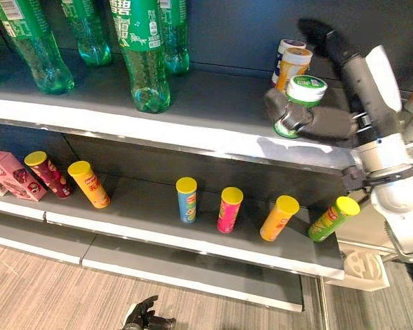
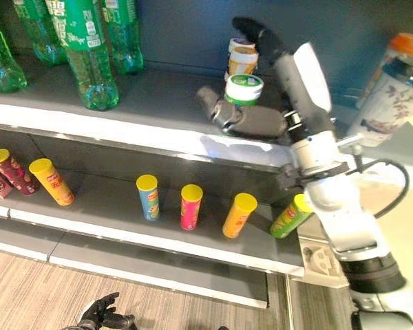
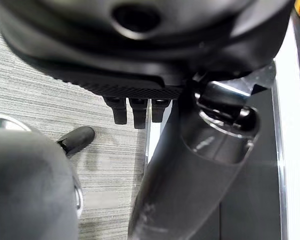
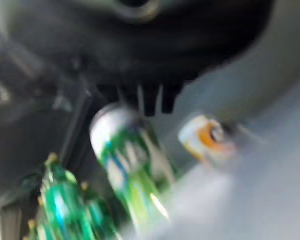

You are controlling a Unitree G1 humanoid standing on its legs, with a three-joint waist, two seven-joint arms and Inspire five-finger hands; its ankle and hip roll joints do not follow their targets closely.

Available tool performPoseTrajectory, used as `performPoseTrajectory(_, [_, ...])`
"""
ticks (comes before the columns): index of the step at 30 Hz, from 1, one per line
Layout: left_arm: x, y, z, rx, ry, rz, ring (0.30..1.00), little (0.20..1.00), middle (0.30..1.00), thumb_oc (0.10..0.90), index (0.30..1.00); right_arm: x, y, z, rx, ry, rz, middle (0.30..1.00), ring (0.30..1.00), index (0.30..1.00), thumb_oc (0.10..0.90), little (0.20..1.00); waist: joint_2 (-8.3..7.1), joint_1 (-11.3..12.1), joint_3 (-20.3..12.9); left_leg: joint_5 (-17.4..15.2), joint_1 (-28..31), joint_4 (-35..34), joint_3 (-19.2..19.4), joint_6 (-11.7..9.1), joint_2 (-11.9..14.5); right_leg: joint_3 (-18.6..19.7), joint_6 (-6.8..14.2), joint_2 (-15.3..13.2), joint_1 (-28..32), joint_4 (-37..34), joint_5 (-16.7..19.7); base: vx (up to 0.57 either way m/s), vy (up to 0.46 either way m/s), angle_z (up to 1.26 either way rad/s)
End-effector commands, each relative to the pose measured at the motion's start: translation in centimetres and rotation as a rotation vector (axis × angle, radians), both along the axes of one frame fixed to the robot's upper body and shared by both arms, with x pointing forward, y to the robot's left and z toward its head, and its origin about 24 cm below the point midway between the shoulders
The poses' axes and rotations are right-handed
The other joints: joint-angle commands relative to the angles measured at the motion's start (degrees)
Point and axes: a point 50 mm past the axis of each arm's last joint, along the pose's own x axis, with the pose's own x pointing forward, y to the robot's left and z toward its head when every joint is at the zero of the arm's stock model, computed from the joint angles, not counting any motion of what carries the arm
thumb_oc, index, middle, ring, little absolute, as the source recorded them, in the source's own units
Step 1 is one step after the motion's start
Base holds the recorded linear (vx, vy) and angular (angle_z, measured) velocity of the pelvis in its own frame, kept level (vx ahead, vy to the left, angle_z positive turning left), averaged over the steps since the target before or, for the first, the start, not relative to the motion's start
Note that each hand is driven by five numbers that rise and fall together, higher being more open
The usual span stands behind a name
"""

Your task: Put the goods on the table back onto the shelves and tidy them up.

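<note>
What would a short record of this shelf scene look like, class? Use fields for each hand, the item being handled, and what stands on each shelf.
right hand: on the upper shelf, thumb and fingers on either side of the green-lidded can
green-lidded can: upright, near the shelf's front edge
behind it: an orange-and-white can and a dark blue one
upper shelf, left part: green bottles
lower shelf: row of yellow-lidded tubes, pink box at the left end
left hand: low over the floor, fingers spread, holding nothing
</note>
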Motion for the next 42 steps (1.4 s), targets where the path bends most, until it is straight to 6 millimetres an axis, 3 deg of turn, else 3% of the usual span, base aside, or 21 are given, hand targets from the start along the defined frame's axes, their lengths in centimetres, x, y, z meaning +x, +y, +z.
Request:
performPoseTrajectory(1, [3.9, 0.2, 1.7, 0.025, -0.131, -0.086, 0.900, 0.900, 0.900, 0.800, 0.900, -4.7, -2.6, 8.6, 0.227, -0.468, 0.067, 0.900, 0.900, 0.900, 0.800, 0.900, -2.43, 0.9, -0.3, -11.7, 6.3, 0.4, 1.2, -0.8, -2.0, 3.1, 3.0, -0.4, -1.0, 4.3, -1.4, -0.02, 0.012, -0.09])
performPoseTrajectory(7, [5.4, 0.2, 2.3, 0.042, -0.168, -0.147, 0.900, 0.900, 0.900, 0.800, 0.900, -8.0, -4.6, 11.5, 0.227, -0.602, 0.034, 0.900, 0.900, 0.900, 0.800, 0.900, -3.69, -3.1, 0.1, -12.1, 6.2, 0.4, 4.0, -0.8, -1.4, 6.4, 3.4, -0.2, -4.8, 8.0, -0.3, -0.02, 0.039, -0.27])
performPoseTrajectory(8, [5.8, -0.1, 2.5, 0.039, -0.178, -0.170, 0.900, 0.900, 0.900, 0.800, 0.900, -8.9, -5.0, 12.1, 0.230, -0.639, 0.026, 0.900, 0.900, 0.900, 0.800, 0.900, -4.00, -4.9, 0.3, -12.3, 6.4, 0.4, 4.8, -0.8, -1.2, 7.1, 3.5, -0.1, -5.6, 8.8, 0.0, -0.01, 0.053, -0.39])
performPoseTrajectory(9, [5.9, -0.2, 2.5, 0.040, -0.179, -0.173, 0.900, 0.900, 0.900, 0.800, 0.900, -9.0, -5.2, 12.1, 0.230, -0.641, 0.023, 0.900, 0.900, 0.900, 0.800, 0.900, -4.02, -4.6, 0.3, -12.3, 6.4, 0.4, 4.9, -0.8, -1.2, 7.2, 3.5, -0.1, -5.8, 8.9, 0.0, 0.01, 0.043, -0.26])
performPoseTrajectory(14, [6.6, 0.1, 2.9, 0.065, -0.185, -0.230, 0.900, 0.900, 0.900, 0.800, 0.900, -11.8, -6.2, 13.2, 0.211, -0.758, -0.043, 0.900, 0.900, 0.900, 0.800, 0.900, -4.12, -9.2, 0.0, -12.7, 6.6, 0.4, 7.2, -1.9, 0.6, 8.8, 3.6, 0.9, -7.6, 6.5, 2.8, 0.00, -0.019, -0.27])
performPoseTrajectory(18, [7.0, 0.4, 3.2, 0.071, -0.199, -0.238, 0.900, 0.900, 0.900, 0.800, 0.900, -12.6, -6.4, 13.7, 0.175, -0.783, -0.099, 0.900, 0.900, 0.900, 0.800, 0.900, -3.84, -10.4, -0.3, -11.6, 6.3, 0.4, 10.5, -2.6, 2.0, 5.6, 3.6, 0.5, -7.9, 4.7, 4.5, -0.05, -0.016, -0.55])
performPoseTrajectory(20, [7.2, 0.9, 3.5, 0.077, -0.209, -0.226, 0.900, 0.900, 0.900, 0.800, 0.900, -12.7, -6.9, 13.8, 0.175, -0.782, -0.135, 0.900, 0.900, 0.900, 0.800, 0.900, -3.51, -11.0, -0.1, -10.5, 5.7, 0.4, 13.0, -2.5, 3.3, 3.3, 3.6, 0.4, -7.7, 6.1, 2.7, -0.21, 0.034, -1.11])
performPoseTrajectory(21, [7.1, 1.6, 3.7, 0.085, -0.212, -0.213, 0.900, 0.900, 0.900, 0.800, 0.900, -12.4, -7.5, 13.6, 0.180, -0.759, -0.177, 0.900, 0.900, 0.900, 0.800, 0.900, -3.53, -11.3, 0.1, -9.6, 5.6, 0.4, 16.0, -2.1, 4.3, 2.4, 3.6, 0.2, -7.1, 9.4, 0.2, -0.24, 0.087, -0.92])
performPoseTrajectory(25, [6.6, 2.4, 3.8, 0.086, -0.207, -0.188, 0.900, 0.900, 0.900, 0.800, 0.900, -11.1, -8.7, 12.5, 0.201, -0.666, -0.229, 0.900, 0.900, 0.900, 0.800, 0.900, -3.89, -10.5, -0.1, -8.6, 6.3, 0.5, 21.1, -1.5, 5.3, 2.1, 3.2, -1.1, -6.2, 14.8, -1.9, -0.15, 0.016, -1.34])
performPoseTrajectory(28, [6.8, 3.0, 4.2, 0.085, -0.230, -0.170, 0.900, 0.900, 0.900, 0.800, 0.900, -9.2, -10.5, 10.2, 0.248, -0.521, -0.279, 0.900, 0.900, 0.900, 0.800, 0.900, -4.72, -9.8, -1.3, -6.7, 6.0, 0.9, 25.9, -1.4, 6.9, 0.5, 3.6, -3.0, -3.9, 17.6, 1.3, -0.15, -0.164, -0.98])
performPoseTrajectory(29, [7.0, 3.0, 4.4, 0.086, -0.240, -0.171, 0.900, 0.900, 0.900, 0.800, 0.900, -9.0, -11.3, 9.6, 0.271, -0.488, -0.308, 0.900, 0.900, 0.900, 0.800, 0.900, -5.31, -9.7, -1.7, -6.0, 5.6, 1.0, 26.5, -1.7, 7.1, 1.1, 3.6, -2.4, -3.0, 16.2, 2.0, -0.13, -0.248, -0.94])
performPoseTrajectory(32, [7.3, 3.2, 4.7, 0.096, -0.246, -0.188, 0.900, 0.900, 0.900, 0.800, 0.900, -9.3, -12.8, 8.9, 0.296, -0.443, -0.365, 0.900, 0.900, 0.900, 0.800, 0.900, -6.49, -8.9, -2.3, -4.1, 5.3, 1.3, 26.6, -2.8, 7.8, 2.5, 3.6, -0.4, -0.8, 9.8, -0.2, -0.04, -0.143, -0.68])
performPoseTrajectory(34, [7.2, 3.2, 4.6, 0.092, -0.243, -0.176, 0.900, 0.900, 0.900, 0.800, 0.900, -9.7, -13.7, 8.4, 0.337, -0.437, -0.378, 0.900, 0.900, 0.900, 0.800, 0.900, -7.04, -8.0, -2.6, -1.9, 5.8, 1.5, 27.2, -4.5, 10.2, 2.7, 2.9, 1.6, 0.2, 5.8, -4.6, -0.09, -0.308, -0.24])
performPoseTrajectory(35, [7.0, 3.0, 4.4, 0.081, -0.242, -0.163, 0.900, 0.900, 0.900, 0.800, 0.900, -10.0, -14.1, 8.0, 0.344, -0.430, -0.386, 0.900, 0.900, 0.900, 0.800, 0.900, -7.03, -7.6, -2.5, 0.6, 5.3, 2.2, 27.3, -6.3, 12.7, 2.9, 1.6, 4.2, 1.1, 3.2, -6.8, -0.11, -0.393, -0.29])
performPoseTrajectory(39, [6.6, 2.6, 4.2, 0.055, -0.241, -0.142, 0.900, 0.900, 0.900, 0.800, 0.900, -10.6, -14.9, 7.6, 0.366, -0.429, -0.407, 0.900, 0.900, 0.900, 0.800, 0.900, -7.39, -6.6, -0.7, 4.9, 4.1, 4.9, 26.1, -9.7, 18.6, 3.1, -1.0, 9.7, 3.3, 0.3, -10.3, -0.12, -0.345, -0.05])
performPoseTrajectory(40, [6.4, 2.7, 4.2, 0.055, -0.239, -0.137, 0.900, 0.900, 0.900, 0.800, 0.900, -10.4, -15.2, 6.9, 0.392, -0.412, -0.404, 0.900, 0.900, 0.900, 0.800, 0.900, -7.84, -5.6, 0.7, 5.5, 3.4, 8.2, 24.7, -10.2, 21.5, 3.5, -2.2, 11.4, 4.2, 0.3, -11.5, -0.17, -0.334, -0.19])
performPoseTrajectory(41, [6.3, 2.7, 4.2, 0.049, -0.244, -0.124, 0.900, 0.900, 0.900, 0.800, 0.900, -9.8, -15.1, 6.3, 0.401, -0.387, -0.391, 0.900, 0.900, 0.900, 0.800, 0.900, -7.96, -4.5, 1.5, 4.2, 2.7, 9.5, 21.8, -10.0, 21.1, 4.2, -2.5, 11.7, 4.2, 0.3, -11.9, -0.12, -0.217, -0.21])
performPoseTrajectory(42, [6.3, 2.8, 4.2, 0.051, -0.245, -0.121, 0.900, 0.900, 0.900, 0.800, 0.900, -9.8, -15.0, 6.3, 0.402, -0.387, -0.390, 0.900, 0.900, 0.900, 0.800, 0.900, -8.03, -4.7, 1.6, 4.0, 2.6, 9.9, 21.8, -10.0, 21.3, 4.1, -2.5, 11.7, 4.3, 0.3, -11.9, -0.14, -0.134, -0.41])
